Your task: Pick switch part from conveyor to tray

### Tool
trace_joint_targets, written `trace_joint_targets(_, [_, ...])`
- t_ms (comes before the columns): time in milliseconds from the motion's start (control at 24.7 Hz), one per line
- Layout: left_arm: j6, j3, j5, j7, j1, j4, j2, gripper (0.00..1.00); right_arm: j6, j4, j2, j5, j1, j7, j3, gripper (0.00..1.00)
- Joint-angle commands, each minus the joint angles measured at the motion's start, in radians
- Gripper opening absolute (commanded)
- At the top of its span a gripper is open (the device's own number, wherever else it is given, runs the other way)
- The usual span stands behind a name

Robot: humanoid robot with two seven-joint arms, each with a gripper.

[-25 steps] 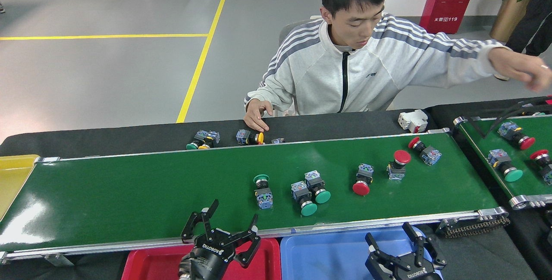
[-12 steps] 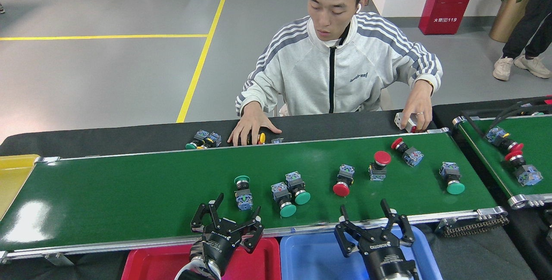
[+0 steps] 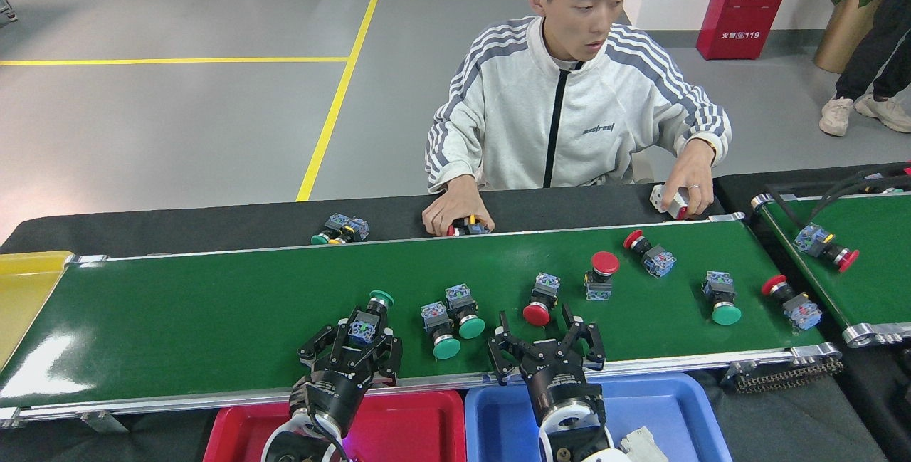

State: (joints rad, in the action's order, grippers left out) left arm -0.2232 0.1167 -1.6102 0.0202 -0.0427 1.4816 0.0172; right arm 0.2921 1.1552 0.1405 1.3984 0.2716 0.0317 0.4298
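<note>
Switch parts, small push-buttons with round mushroom caps on black necks and blue-grey contact blocks, are lying eight in number on the long glossy dark-green conveyor [image 3: 178, 319] with silver side rails. Four are carrying green caps: one at the near left [image 3: 370, 316], a touching pair [image 3: 440, 328] [image 3: 464, 312] just to its right, and one further right [image 3: 720, 297]. Four are carrying red caps: one near the middle [image 3: 541, 300], one standing cap-up [image 3: 601, 273], one lying toward the far rail [image 3: 648, 253] and one near the right end [image 3: 790, 300].

Two trays are sitting below the near rail, a red plastic tray [image 3: 413, 426] on the left and a blue plastic tray [image 3: 662, 405] on the right. A yellow bin [image 3: 25, 291] is showing at the left edge. A shorter green belt [image 3: 865, 270] at the right is carrying one more red-capped part [image 3: 825, 245].

I am reaching my left gripper [image 3: 352, 344] over the near rail, its black fingers closed at the near-left green-capped part, whose blue block is showing; I cannot tell whether they are touching it. My right gripper [image 3: 546, 344] is hovering over the belt's near edge with fingers splayed wide, empty, just near of the middle red-capped part.

A person in a grey striped jacket [image 3: 569, 113] is sitting at the far side, both hands resting on the black table [image 3: 213, 223].
</note>
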Motion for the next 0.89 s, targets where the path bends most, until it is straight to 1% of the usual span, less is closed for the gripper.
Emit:
trace_joint_targets(0, [-0.146, -0.017, 0.030, -0.008, 0.060, 0.105, 0.053, 0.02, 0.004, -0.034, 0.018, -0.001, 0.038, 0.002, 0.000, 0.97])
trace_joint_targets(41, [-0.246, -0.032, 0.058, -0.008, 0.122, 0.157, 0.098, 0.04, 0.004, -0.055, 0.019, -0.006, 0.052, 0.002, 0.000, 0.96])
trace_joint_targets(81, [-0.347, -0.048, 0.085, -0.008, 0.185, 0.209, 0.139, 0.13, 0.006, -0.068, 0.019, -0.007, 0.063, 0.002, 0.000, 0.95])
trace_joint_targets(122, [-0.426, -0.063, 0.104, -0.008, 0.247, 0.250, 0.167, 0.27, 0.007, -0.075, 0.019, -0.007, 0.069, 0.002, 0.000, 0.88])
trace_joint_targets(162, [-0.490, -0.084, 0.110, -0.006, 0.293, 0.272, 0.178, 0.43, 0.007, -0.077, 0.016, -0.007, 0.077, 0.002, 0.001, 0.75])
trace_joint_targets(203, [-0.516, -0.111, 0.110, -0.006, 0.322, 0.275, 0.176, 0.72, 0.006, -0.078, 0.013, -0.007, 0.080, 0.001, 0.001, 0.58])
trace_joint_targets(243, [-0.510, -0.126, 0.110, -0.008, 0.326, 0.273, 0.168, 1.00, 0.004, -0.078, 0.011, -0.007, 0.080, 0.001, 0.003, 0.43])
trace_joint_targets(324, [-0.505, -0.134, 0.113, -0.008, 0.336, 0.275, 0.161, 1.00, -0.007, -0.077, 0.007, -0.007, 0.077, 0.002, 0.003, 0.22])
trace_joint_targets(365, [-0.504, -0.135, 0.113, -0.008, 0.337, 0.275, 0.159, 1.00, -0.011, -0.077, 0.004, -0.006, 0.075, 0.002, 0.006, 0.14])
trace_joint_targets(405, [-0.501, -0.138, 0.115, -0.008, 0.343, 0.275, 0.158, 1.00, -0.016, -0.074, -0.001, -0.007, 0.072, 0.002, 0.017, 0.06])
trace_joint_targets(446, [-0.499, -0.155, 0.115, -0.008, 0.349, 0.275, 0.158, 1.00, -0.019, -0.069, -0.009, -0.007, 0.070, 0.002, 0.030, 0.01])
trace_joint_targets(486, [-0.484, -0.190, 0.121, -0.008, 0.356, 0.276, 0.150, 1.00, -0.021, -0.063, -0.016, -0.009, 0.067, 0.002, 0.044, 0.01])
trace_joint_targets(527, [-0.438, -0.250, 0.136, -0.008, 0.363, 0.278, 0.115, 1.00, -0.021, -0.046, -0.022, -0.009, 0.058, 0.002, 0.050, 0.01])
trace_joint_targets(567, [-0.374, -0.319, 0.159, -0.008, 0.372, 0.275, 0.054, 1.00, -0.022, -0.020, -0.030, -0.009, 0.047, 0.004, 0.055, 0.01])
trace_joint_targets(648, [-0.285, -0.456, 0.185, -0.009, 0.377, 0.273, -0.045, 1.00, -0.044, 0.040, -0.051, -0.009, 0.021, 0.005, 0.058, 0.01])
trace_joint_targets(729, [-0.271, -0.588, 0.197, -0.014, 0.377, 0.273, -0.069, 1.00, -0.120, 0.132, -0.079, -0.009, -0.022, 0.005, 0.060, 0.01])
trace_joint_targets(770, [-0.271, -0.626, 0.199, -0.020, 0.377, 0.272, -0.069, 1.00, -0.163, 0.175, -0.088, -0.009, -0.046, 0.005, 0.061, 0.01])
trace_joint_targets(851, [-0.271, -0.681, 0.199, -0.043, 0.377, 0.267, -0.068, 1.00, -0.294, 0.276, -0.105, -0.007, -0.111, 0.005, 0.070, 0.01])
